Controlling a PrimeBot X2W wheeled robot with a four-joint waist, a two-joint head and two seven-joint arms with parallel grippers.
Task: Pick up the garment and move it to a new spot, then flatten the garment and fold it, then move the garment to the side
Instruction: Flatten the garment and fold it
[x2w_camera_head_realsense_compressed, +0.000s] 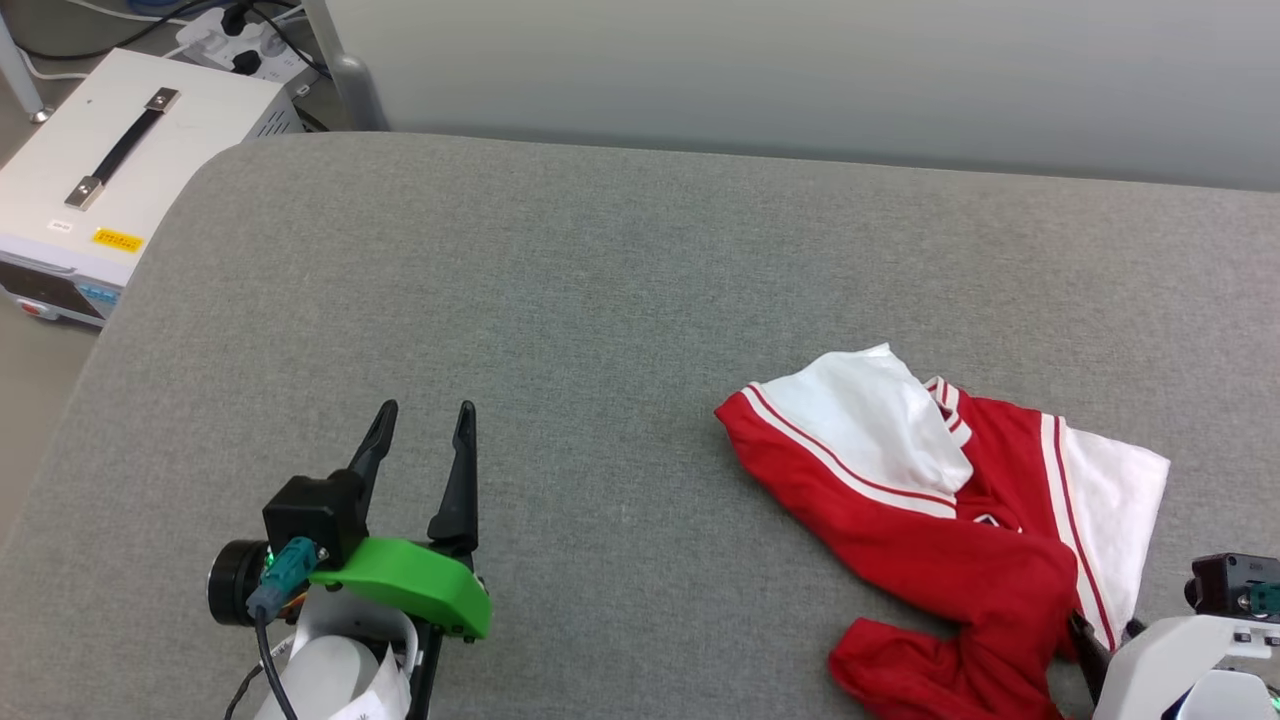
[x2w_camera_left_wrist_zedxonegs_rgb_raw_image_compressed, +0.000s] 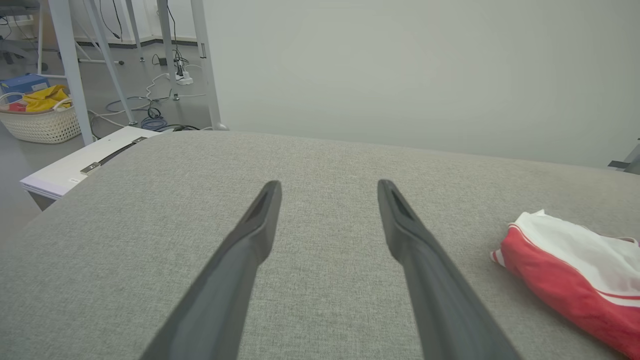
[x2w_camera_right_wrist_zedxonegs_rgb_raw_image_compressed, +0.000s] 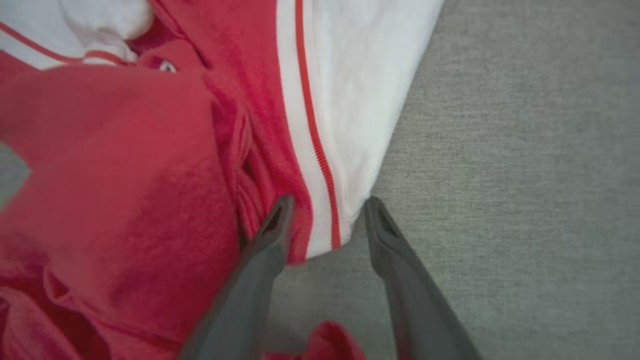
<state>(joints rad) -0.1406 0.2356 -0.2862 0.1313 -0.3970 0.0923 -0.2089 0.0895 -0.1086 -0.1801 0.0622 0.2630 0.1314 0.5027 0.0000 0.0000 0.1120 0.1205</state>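
At your far left, off the table, a white equipment case (x2w_camera_head_realsense_compressed: 110, 160) with a black carry strap sits out of the work. The grey fabric-covered table (x2w_camera_head_realsense_compressed: 600, 280) spans the view. The stretch of it ahead of the left gripper (x2w_camera_head_realsense_compressed: 425, 412) looks like room for the new spot.

That left gripper hovers well above the table's near left. Its left wrist view (x2w_camera_left_wrist_zedxonegs_rgb_raw_image_compressed: 328, 186) shows the fingers spread wide with nothing between them. It is well apart from the garment, and I'd judge it is parked there so it doesn't crowd the pick.

Move right and you reach the garment (x2w_camera_head_realsense_compressed: 940, 500), a crumpled heap on the right half of the table. A white sleeve lies uppermost, and the red body is bunched toward the near edge. It is neither flat nor folded, so you're on the first step.

At the lower right, the right gripper (x2w_camera_head_realsense_compressed: 1108, 635) sits at the garment's near right edge. Its wrist view (x2w_camera_right_wrist_zedxonegs_rgb_raw_image_compressed: 328, 201) shows the fingers parted to a moderate gap. They straddle the red-striped border of the white panel, one finger against the red folds and the other at the fabric's outer edge. They're opening now, not closed on the cloth. The spot gives you a clean edge to pinch, but if you catch a single thin layer the rest will likely trail.
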